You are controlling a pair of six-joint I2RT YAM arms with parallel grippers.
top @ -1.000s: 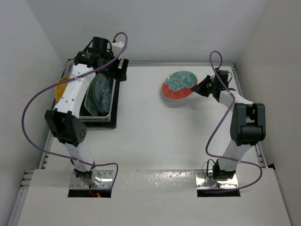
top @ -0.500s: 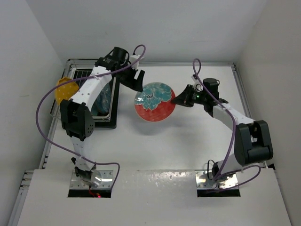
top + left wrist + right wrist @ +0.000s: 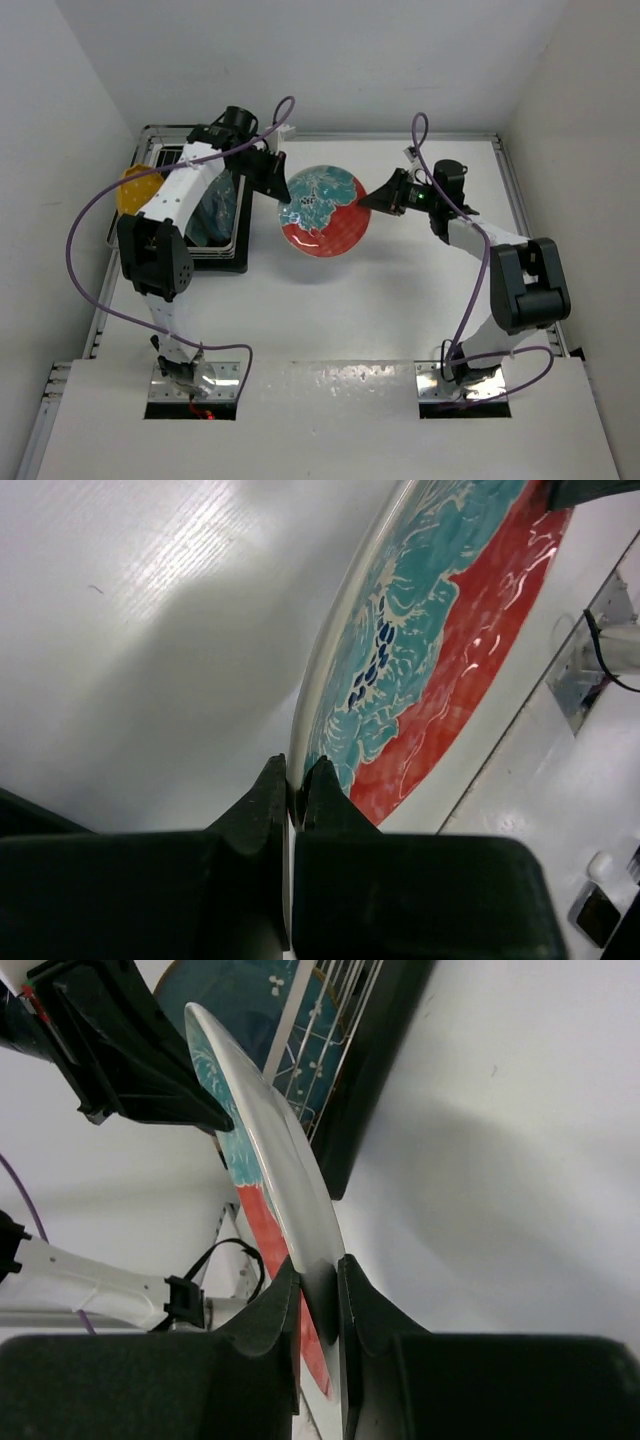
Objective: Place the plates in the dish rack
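The red-rimmed plate (image 3: 323, 212) sits tilted at the middle of the top view, its left rim pinched by the left gripper (image 3: 284, 195) and its right rim by the right gripper (image 3: 368, 203), right of the dish rack (image 3: 241, 232) at upper left.

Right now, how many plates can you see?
4. The red-rimmed plate hangs between the left gripper and right gripper, both pinching it. A yellow plate sits at the left end of the dish rack, two teal plates inside it. The left arm may hide more.
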